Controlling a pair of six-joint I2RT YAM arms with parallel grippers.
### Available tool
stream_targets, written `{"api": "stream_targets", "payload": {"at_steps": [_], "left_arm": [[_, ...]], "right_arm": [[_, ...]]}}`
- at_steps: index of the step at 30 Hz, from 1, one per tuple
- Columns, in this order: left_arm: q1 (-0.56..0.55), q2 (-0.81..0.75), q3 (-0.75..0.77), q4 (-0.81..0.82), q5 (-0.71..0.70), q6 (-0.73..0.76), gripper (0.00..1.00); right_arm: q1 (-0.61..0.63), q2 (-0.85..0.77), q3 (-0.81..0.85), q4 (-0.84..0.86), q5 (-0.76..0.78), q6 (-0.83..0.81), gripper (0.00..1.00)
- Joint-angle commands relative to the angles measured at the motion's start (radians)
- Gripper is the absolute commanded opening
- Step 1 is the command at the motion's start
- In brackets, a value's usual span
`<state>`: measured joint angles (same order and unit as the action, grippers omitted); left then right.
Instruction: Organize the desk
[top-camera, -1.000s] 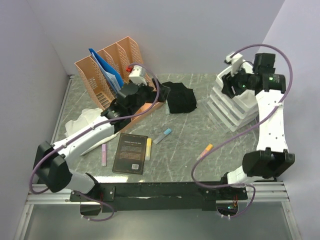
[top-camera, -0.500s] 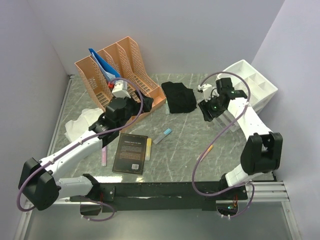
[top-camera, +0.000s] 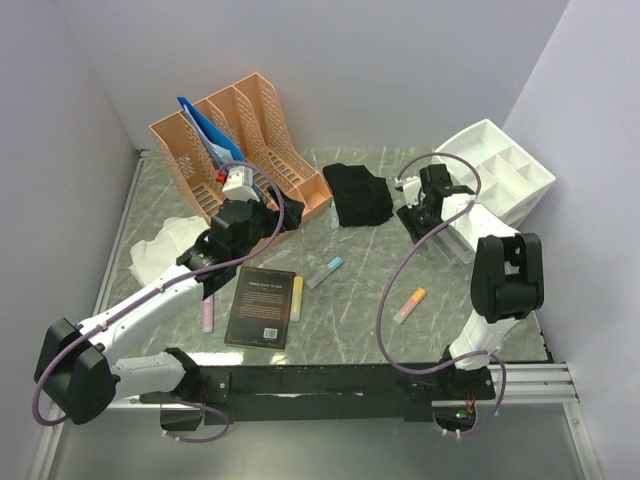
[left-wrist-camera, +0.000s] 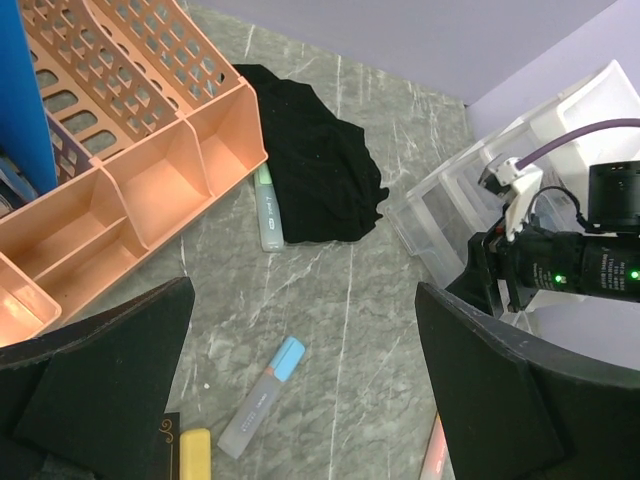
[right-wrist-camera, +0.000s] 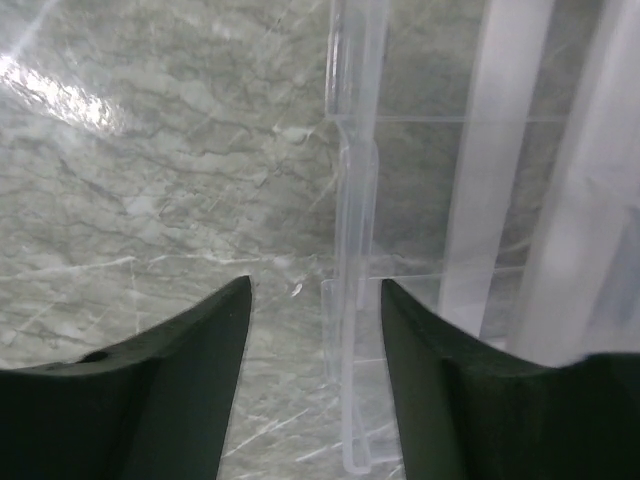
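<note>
The desk (top-camera: 365, 285) is a grey-green marble top. My left gripper (top-camera: 250, 225) is open and empty, hovering in front of the orange file organizer (top-camera: 245, 125). In the left wrist view its gripper (left-wrist-camera: 305, 400) frames a blue-capped highlighter (left-wrist-camera: 262, 395) lying on the desk (left-wrist-camera: 340, 290). My right gripper (top-camera: 418, 215) is open, low at the left edge of the clear drawer unit (top-camera: 452, 238). In the right wrist view the gripper (right-wrist-camera: 315, 320) straddles a clear plastic wall (right-wrist-camera: 355, 250) without touching it.
A black cloth (top-camera: 360, 193), a green highlighter (left-wrist-camera: 268, 208), a dark book (top-camera: 262, 307), yellow (top-camera: 297, 297), pink (top-camera: 208, 310) and orange (top-camera: 410, 304) highlighters lie about. A white divided tray (top-camera: 497, 168) sits at back right. White crumpled material (top-camera: 165, 245) lies at left. A blue folder (top-camera: 205, 130) stands in the organizer.
My right gripper came down from the top of the tray stack to the clear drawer's left edge. My left gripper drew back left from the organizer's front.
</note>
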<state>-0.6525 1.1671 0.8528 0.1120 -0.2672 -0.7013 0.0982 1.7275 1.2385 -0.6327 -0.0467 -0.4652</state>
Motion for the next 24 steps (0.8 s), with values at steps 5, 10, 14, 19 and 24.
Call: {"api": "stream_targets", "payload": {"at_steps": [5,10,14,19,24], "left_arm": [[0.007,0.028,0.003,0.04,0.034,-0.017,0.99],[0.007,0.062,0.012,0.048,0.059,-0.021,1.0],[0.007,0.089,0.029,0.052,0.088,-0.021,0.99],[0.007,0.123,0.045,0.061,0.118,-0.023,0.99],[0.007,0.143,0.055,0.063,0.144,-0.026,0.99]], "right_arm": [[-0.002,0.038,0.022,-0.084,-0.158,-0.055,0.25],[-0.002,0.017,0.033,-0.154,-0.245,-0.104,0.06],[0.0,-0.002,0.045,-0.174,-0.257,-0.125,0.09],[0.003,-0.019,0.079,-0.283,-0.367,-0.231,0.14],[-0.003,-0.029,0.093,-0.303,-0.345,-0.266,0.49]]}}
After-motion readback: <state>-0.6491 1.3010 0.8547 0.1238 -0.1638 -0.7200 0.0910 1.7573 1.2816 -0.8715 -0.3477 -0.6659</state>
